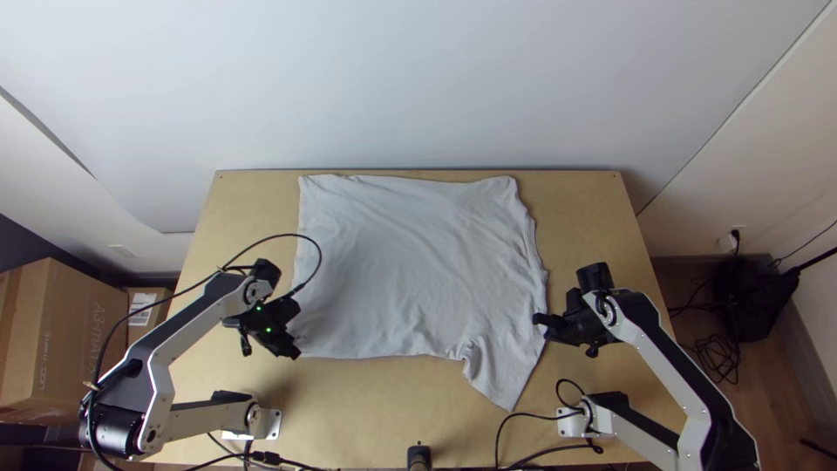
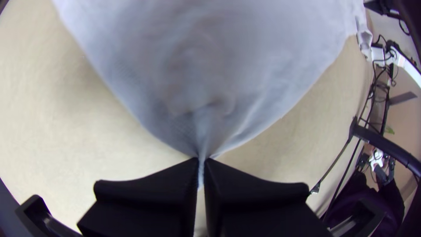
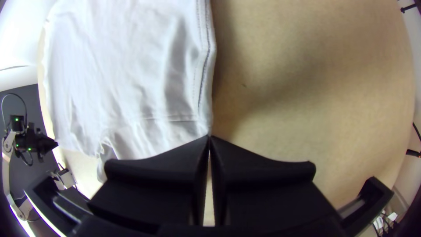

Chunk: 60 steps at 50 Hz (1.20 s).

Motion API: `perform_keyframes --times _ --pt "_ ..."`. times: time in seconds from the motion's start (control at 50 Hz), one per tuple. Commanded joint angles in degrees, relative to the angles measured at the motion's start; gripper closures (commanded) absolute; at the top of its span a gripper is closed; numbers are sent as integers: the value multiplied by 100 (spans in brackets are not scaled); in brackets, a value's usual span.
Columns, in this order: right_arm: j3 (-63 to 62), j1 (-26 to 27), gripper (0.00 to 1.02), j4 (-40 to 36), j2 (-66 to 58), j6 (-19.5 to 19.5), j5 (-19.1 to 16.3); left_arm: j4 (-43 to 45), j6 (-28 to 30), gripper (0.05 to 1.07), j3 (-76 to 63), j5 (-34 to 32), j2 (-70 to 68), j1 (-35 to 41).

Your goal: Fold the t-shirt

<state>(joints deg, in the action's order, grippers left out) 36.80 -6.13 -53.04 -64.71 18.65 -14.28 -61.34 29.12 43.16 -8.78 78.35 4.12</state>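
In the top view the light grey t-shirt [image 1: 418, 262] lies spread across the table, with a flap pointing toward the near edge and small bunched creases beside it. My left gripper [image 1: 295, 351] is at its near left corner. In the left wrist view that gripper [image 2: 201, 164] is shut on the t-shirt [image 2: 263, 52], whose cloth gathers to a point between the fingers. My right gripper [image 1: 537, 320] is at the shirt's right edge. The right wrist view has this gripper [image 3: 209, 139] shut, tips meeting at the edge of the t-shirt [image 3: 131, 79]; whether they pinch cloth, I cannot tell.
Bare wood of the table [image 1: 349, 401] shows along the near side and at both sides of the shirt. Black cables [image 1: 514, 417] lie near the right arm's base. A pale wall [image 1: 418, 87] stands behind the far edge, and a cardboard box [image 1: 70, 340] stands off the left side.
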Motion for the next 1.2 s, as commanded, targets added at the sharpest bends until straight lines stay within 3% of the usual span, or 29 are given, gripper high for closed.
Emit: perform_keyframes --times 0.0,0.08,0.18,0.26,0.42,0.6,0.82,1.18 --pt "21 253 100 -84 20 -275 119 -89 410 105 9 -63 -223 -474" --pt "38 464 100 -84 20 -442 224 -212 594 105 61 -54 -346 -755" --pt "91 472 100 -84 11 -547 611 -273 709 105 132 -63 -505 -1027" --pt "240 446 100 -93 37 -503 629 -317 665 105 228 -124 -654 -1071" --pt "812 33 100 -225 151 -196 629 -194 -153 105 852 -748 -918 -939" --pt "1436 -134 100 -84 257 -178 637 1019 -1559 105 1388 -836 -1041 -851" --pt "2051 -134 100 918 354 -486 813 2021 -2121 105 1925 -634 -935 -1133" --pt "3835 15 100 1964 -631 -960 910 2302 -2675 105 3709 -239 -601 -1256"
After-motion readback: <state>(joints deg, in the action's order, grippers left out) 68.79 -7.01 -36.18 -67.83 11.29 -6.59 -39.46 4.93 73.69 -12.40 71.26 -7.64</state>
